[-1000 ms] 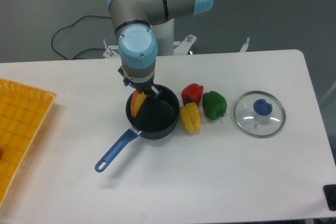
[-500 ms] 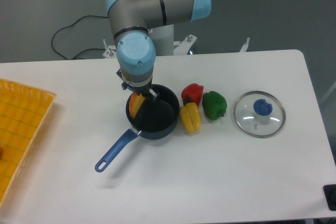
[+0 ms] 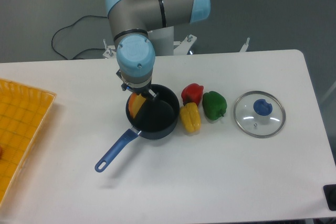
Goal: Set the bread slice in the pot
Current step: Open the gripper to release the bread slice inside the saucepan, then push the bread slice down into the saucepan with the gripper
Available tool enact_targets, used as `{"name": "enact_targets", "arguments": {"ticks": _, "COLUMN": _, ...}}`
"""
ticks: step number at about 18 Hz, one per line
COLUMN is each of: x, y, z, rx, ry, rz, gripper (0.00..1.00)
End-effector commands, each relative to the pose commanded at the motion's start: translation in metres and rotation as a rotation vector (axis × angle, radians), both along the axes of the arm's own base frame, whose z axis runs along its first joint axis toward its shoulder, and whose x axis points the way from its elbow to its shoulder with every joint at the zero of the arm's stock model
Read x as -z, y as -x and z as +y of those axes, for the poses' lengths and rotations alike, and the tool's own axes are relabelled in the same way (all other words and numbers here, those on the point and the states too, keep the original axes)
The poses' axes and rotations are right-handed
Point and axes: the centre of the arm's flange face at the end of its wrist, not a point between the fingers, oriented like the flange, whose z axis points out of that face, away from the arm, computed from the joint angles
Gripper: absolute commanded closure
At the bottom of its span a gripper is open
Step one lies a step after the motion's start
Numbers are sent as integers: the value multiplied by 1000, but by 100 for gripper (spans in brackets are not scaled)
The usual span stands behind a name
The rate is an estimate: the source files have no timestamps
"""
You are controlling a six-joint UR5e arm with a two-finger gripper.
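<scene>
At far left, yellow gridded tray [image 3: 21, 124]; then round dark pot [image 3: 157, 121] with long blue handle, thin yellow-tan bread slice [image 3: 137, 104] tilted inside against left wall; gripper [image 3: 139, 92] just above, lowered slightly since before, jaw state impossible to tell; glossy yellow pepper [image 3: 190, 118]; glass lid [image 3: 259, 114].

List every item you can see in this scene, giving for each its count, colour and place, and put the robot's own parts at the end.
bread slice: one, yellow-tan with orange crust, tilted at the pot's left inner side
pot: one, dark with blue handle, table centre-left
red pepper: one, right of pot
yellow pepper: one, against pot's right side
green pepper: one, right of red pepper
glass lid: one, clear with blue knob, table right
tray: one, yellow, left edge
table: one, white
gripper: one, over the pot's left rim, fingers mostly hidden
</scene>
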Motion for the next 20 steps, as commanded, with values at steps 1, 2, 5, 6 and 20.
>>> {"name": "enact_targets", "arguments": {"ticks": 1, "x": 2, "y": 0, "z": 0, "rx": 0, "ry": 2, "rz": -2, "gripper": 100}}
{"name": "enact_targets", "arguments": {"ticks": 2, "x": 3, "y": 1, "z": 1, "rx": -1, "ry": 5, "rz": -4, "gripper": 100}}
{"name": "enact_targets", "arguments": {"ticks": 5, "x": 7, "y": -1, "z": 3, "rx": 5, "ry": 9, "rz": -8, "gripper": 95}}
{"name": "enact_targets", "arguments": {"ticks": 6, "x": 8, "y": -2, "z": 3, "rx": 7, "ry": 12, "rz": -9, "gripper": 84}}
{"name": "enact_targets", "arguments": {"ticks": 20, "x": 1, "y": 16, "z": 0, "rx": -10, "ry": -5, "rz": 6, "gripper": 0}}
